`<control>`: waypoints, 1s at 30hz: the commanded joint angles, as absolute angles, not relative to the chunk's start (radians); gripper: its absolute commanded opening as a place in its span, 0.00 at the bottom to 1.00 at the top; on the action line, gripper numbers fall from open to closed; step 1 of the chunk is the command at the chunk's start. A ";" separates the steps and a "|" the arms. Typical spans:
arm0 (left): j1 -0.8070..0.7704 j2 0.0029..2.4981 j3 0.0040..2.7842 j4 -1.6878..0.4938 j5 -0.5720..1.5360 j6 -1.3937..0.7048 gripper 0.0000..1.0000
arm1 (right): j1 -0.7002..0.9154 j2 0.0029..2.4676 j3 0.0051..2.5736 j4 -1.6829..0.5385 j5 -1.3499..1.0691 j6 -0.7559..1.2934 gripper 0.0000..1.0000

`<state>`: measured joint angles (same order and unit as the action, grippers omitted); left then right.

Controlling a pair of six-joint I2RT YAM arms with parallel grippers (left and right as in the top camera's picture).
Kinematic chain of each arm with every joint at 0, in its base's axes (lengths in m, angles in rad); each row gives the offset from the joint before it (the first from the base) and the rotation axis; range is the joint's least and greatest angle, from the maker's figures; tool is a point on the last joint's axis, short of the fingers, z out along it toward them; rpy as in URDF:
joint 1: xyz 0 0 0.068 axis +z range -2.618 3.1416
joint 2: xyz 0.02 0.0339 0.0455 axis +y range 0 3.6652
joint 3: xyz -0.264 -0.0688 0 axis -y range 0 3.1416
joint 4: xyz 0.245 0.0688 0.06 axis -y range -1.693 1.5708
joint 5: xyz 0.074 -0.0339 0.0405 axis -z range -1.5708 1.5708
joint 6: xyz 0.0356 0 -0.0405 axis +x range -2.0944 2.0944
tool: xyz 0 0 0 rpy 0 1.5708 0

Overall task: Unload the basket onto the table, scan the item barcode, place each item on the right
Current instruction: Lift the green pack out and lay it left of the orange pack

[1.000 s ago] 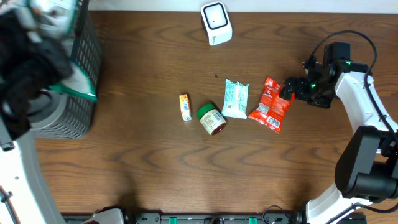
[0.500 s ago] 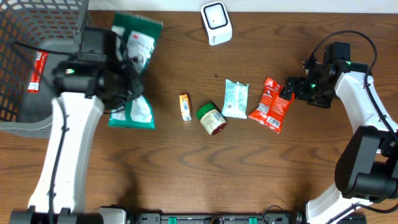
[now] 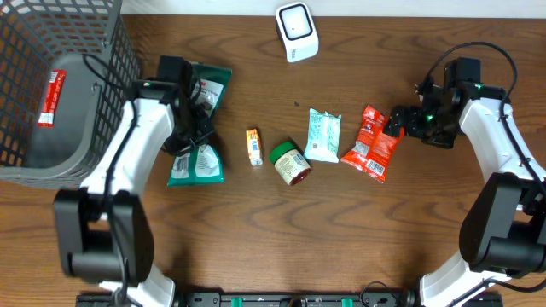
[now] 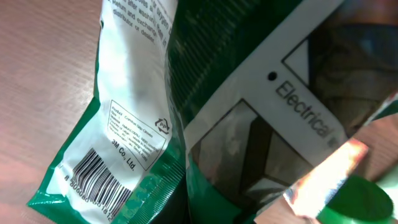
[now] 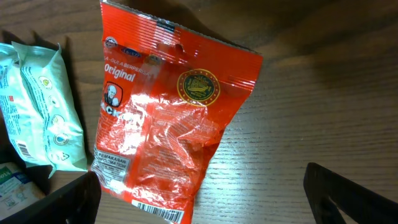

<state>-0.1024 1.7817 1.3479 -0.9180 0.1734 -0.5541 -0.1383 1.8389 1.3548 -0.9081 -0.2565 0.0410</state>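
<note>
Pinching the green packet at mid-length is the left gripper.

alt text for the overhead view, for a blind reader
The left gripper is shut on a green packet beside a grey basket on a wooden table. A small box, jar, pale pack and red packet lie in a row at centre, the open right gripper by the red packet. A white scanner sits at the far edge.
</note>
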 commanded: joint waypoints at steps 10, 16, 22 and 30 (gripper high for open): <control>-0.157 1.929 1.351 -0.869 0.212 -0.521 0.42 | -0.141 1.831 1.364 -0.909 -0.255 0.037 0.99; -0.147 1.852 1.478 -0.888 0.276 -0.353 0.72 | -0.141 1.831 1.364 -0.909 -0.255 0.037 0.99; -0.147 1.804 1.485 -0.896 0.076 -0.323 0.15 | -0.141 1.831 1.364 -0.909 -0.255 0.037 0.99; -0.147 1.850 1.408 -0.875 -0.224 -0.276 0.08 | -0.141 1.831 1.364 -0.909 -0.255 0.037 0.99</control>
